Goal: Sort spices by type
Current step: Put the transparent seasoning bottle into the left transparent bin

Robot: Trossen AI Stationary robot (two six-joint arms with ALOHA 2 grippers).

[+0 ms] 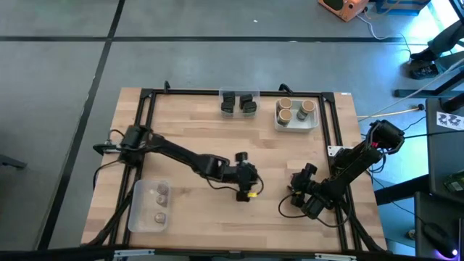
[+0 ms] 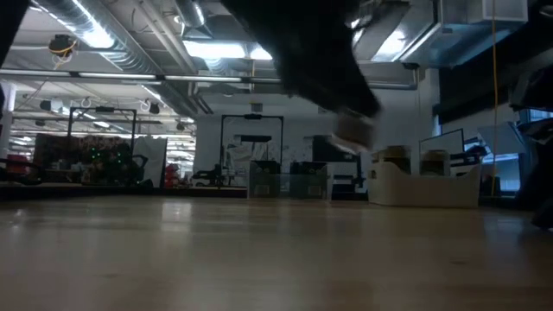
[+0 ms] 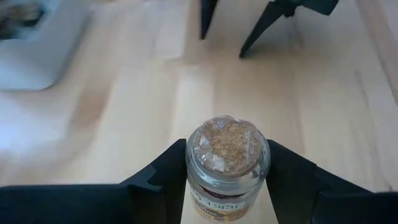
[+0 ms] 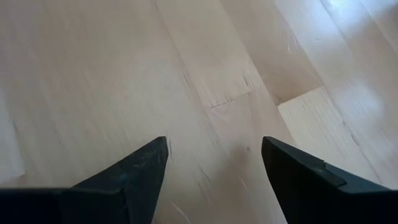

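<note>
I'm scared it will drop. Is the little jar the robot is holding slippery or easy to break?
Probably a bit of both. The jar looks like clear glass, so it is likely smooth, and could crack if dropped. The left pincer squeezes it from both sides, which should hold it. It is round, so it might roll if laid down sideways.

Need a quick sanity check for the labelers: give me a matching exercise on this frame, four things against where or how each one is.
Things:
1. left claw
2. right claw
3. dark boxy jars
4. tan-topped jars

States:
A. in a clear tray at the table's far edge, right of its neighbour
B. open over bare wood, holding nothing
C. shut on a small brown-topped jar
D. in a clear tray at the far edge, left of its neighbour

Pairs: 1-C, 2-B, 3-D, 4-A
</note>
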